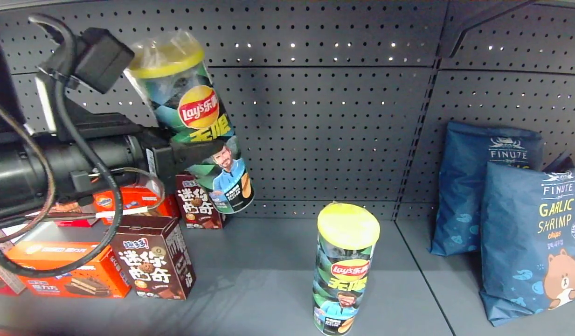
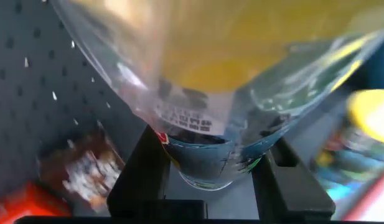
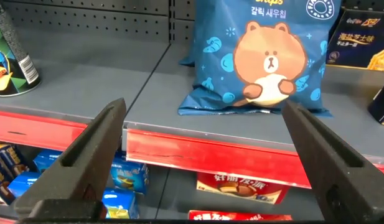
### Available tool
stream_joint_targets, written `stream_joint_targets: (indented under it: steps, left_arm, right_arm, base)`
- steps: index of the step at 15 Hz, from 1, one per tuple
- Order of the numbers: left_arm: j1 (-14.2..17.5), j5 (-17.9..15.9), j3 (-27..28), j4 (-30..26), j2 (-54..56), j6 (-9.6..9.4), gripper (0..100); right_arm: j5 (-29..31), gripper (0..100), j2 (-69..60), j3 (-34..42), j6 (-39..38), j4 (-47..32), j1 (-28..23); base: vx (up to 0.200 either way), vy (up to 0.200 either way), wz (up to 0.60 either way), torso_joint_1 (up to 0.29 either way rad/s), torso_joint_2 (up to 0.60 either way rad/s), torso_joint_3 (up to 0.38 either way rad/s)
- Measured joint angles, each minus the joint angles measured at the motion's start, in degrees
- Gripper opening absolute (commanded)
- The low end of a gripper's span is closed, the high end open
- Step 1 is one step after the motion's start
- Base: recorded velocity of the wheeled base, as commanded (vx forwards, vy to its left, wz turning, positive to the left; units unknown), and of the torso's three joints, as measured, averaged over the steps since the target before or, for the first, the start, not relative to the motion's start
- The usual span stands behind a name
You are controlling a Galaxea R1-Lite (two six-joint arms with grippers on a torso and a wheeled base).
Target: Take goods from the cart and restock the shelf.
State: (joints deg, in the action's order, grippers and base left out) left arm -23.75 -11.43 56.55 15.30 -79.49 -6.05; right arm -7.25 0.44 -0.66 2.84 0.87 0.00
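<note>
One chip can (image 1: 345, 270) already stood upright on the shelf (image 1: 259, 289). The left claw (image 1: 196, 154) held a second can (image 1: 189, 107) tight, tilted in the air above the shelf near the brown boxes (image 1: 152, 261), not yet set down. The right claw (image 3: 204, 158) was wide open and held nothing, in front of the shelf by a blue bag (image 3: 260, 56).

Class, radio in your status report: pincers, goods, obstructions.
Left pincer shut on tilted chip can above shelf. Right pincer open, empty, before shelf edge. Brown box near its base; second can upright nearby.
</note>
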Motion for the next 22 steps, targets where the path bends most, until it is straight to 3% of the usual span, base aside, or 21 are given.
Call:
stream_joint_targets:
  steps: [1, 2, 6, 14, 16, 19, 22]
  left_arm:
    - [0.0, -0.3, 0.5, -0.2, -1.6, -1.87, 0]
    - [-0.1, -0.5, 0.4, -0.1, -2.8, -2.32, 0]
    - [-1.5, 0.5, -3.1, -0.1, -5.3, -3.28, 0]
    - [-1.7, 2.7, -3.0, 0.0, -5.5, -4.53, 0]
    - [-1.8, 0.8, -2.5, -0.1, -5.2, -4.38, 0]
    - [-1.6, -9.2, -2.3, -0.4, -5.3, -4.13, 0]
    - [-1.3, -10.7, -0.9, -1.2, -7.7, -4.18, 0]
  right_arm:
    - [0.0, 100, 0.0, 0.0, 0.0, 0.0, 0.0]
    - [0.0, 100, 0.0, 0.0, 0.0, 0.0, 0.0]
    - [0.0, 100, 0.0, 0.0, 0.0, 0.0, 0.0]
    - [0.0, 100, 0.0, 0.0, 0.0, 0.0, 0.0]
    - [0.0, 100, 0.0, 0.0, 0.0, 0.0, 0.0]
    - [0.0, 100, 0.0, 0.0, 0.0, 0.0, 0.0]
    - [0.0, 100, 0.0, 0.0, 0.0, 0.0, 0.0]
  base:
    - [0.0, 0.0, 0.0, 0.0, 0.0, 0.0]
    - [0.0, 0.0, 0.0, 0.0, 0.0, 0.0]
    - [0.0, 0.0, 0.0, 0.0, 0.0, 0.0]
    - [0.0, 0.0, 0.0, 0.0, 0.0, 0.0]
    - [0.0, 0.0, 0.0, 0.0, 0.0, 0.0]
    - [0.0, 0.0, 0.0, 0.0, 0.0, 0.0]
    - [0.0, 0.0, 0.0, 0.0, 0.0, 0.0]
